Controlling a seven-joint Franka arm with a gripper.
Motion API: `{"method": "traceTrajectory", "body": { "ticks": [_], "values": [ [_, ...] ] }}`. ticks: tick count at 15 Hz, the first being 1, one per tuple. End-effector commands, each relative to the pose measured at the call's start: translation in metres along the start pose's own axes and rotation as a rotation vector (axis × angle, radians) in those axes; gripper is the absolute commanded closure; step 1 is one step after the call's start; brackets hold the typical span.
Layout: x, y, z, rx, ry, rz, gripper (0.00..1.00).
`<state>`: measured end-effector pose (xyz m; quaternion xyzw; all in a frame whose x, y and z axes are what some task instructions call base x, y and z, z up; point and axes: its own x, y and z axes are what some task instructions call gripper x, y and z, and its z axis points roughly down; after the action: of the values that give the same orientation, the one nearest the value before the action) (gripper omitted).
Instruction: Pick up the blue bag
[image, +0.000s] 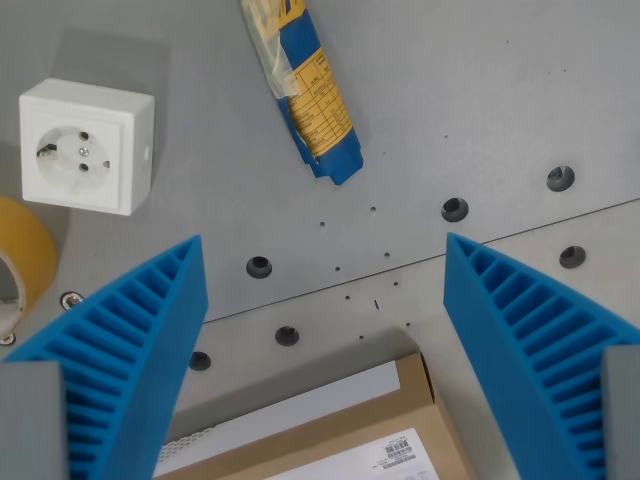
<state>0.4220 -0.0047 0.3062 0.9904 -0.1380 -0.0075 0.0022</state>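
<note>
The blue bag, blue and yellow with a printed label, lies flat on the grey table near the top of the wrist view, its lower corner pointing toward me. My gripper hovers above the table with its two ribbed blue fingers spread wide. Nothing sits between them. The bag is beyond the fingertips, apart from both.
A white socket box sits at the wrist view's upper left, with a roll of yellow tape at the left edge. A brown cardboard box with a white label lies below the gripper. Bolt holes dot the grey table.
</note>
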Motion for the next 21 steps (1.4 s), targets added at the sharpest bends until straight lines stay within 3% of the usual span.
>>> {"method": "traceTrajectory", "body": {
  "ticks": [1, 8, 21],
  "values": [
    [0.000, 0.000, -0.003, 0.002, 0.007, 0.000, 0.00],
    [0.004, 0.000, 0.006, 0.007, 0.020, -0.051, 0.00],
    [0.034, 0.002, 0.070, 0.029, 0.085, -0.276, 0.00]
  ]
}}
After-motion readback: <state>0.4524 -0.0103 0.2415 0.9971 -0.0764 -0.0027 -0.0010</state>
